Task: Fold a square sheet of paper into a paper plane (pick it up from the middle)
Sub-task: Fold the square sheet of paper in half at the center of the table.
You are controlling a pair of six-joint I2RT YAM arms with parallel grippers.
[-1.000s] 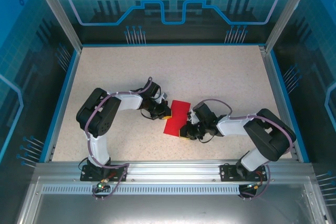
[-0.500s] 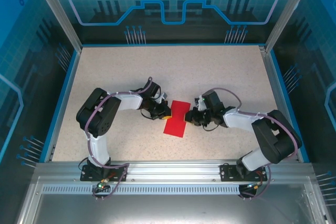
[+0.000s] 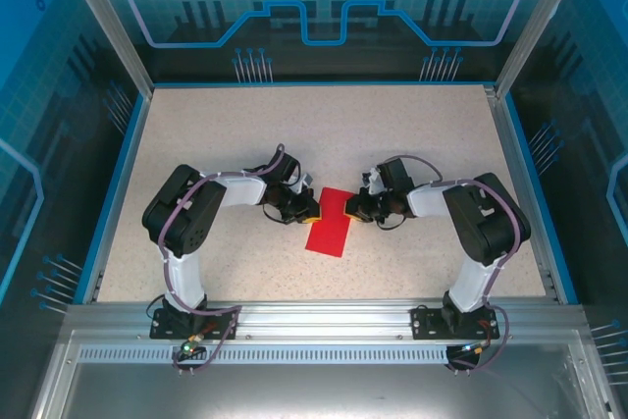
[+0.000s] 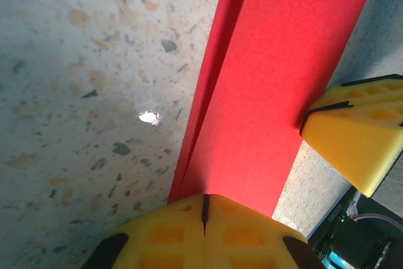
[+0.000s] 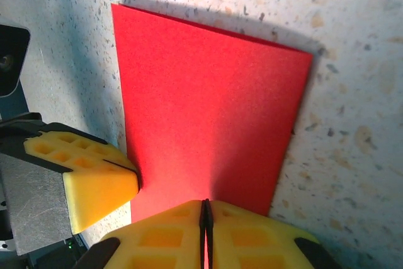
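The square sheet of paper is bright red and lies flat on the speckled table, folded into a narrow rectangle. In the left wrist view its two layers show along one long edge. My left gripper is shut, its yellow tips resting on the paper's left edge. My right gripper is slightly open, its tips down on the opposite edge of the paper. The two grippers face each other across the sheet's far half. Each wrist view catches the other gripper's fingers.
The table is a speckled beige top with a blue rim and glass walls around it. An aluminium rail carries both arm bases at the near edge. Open tabletop lies beyond and to both sides of the paper.
My right gripper has moved from the paper's near right corner up to its far right edge, opposite the left gripper. The left arm and the paper have stayed put.
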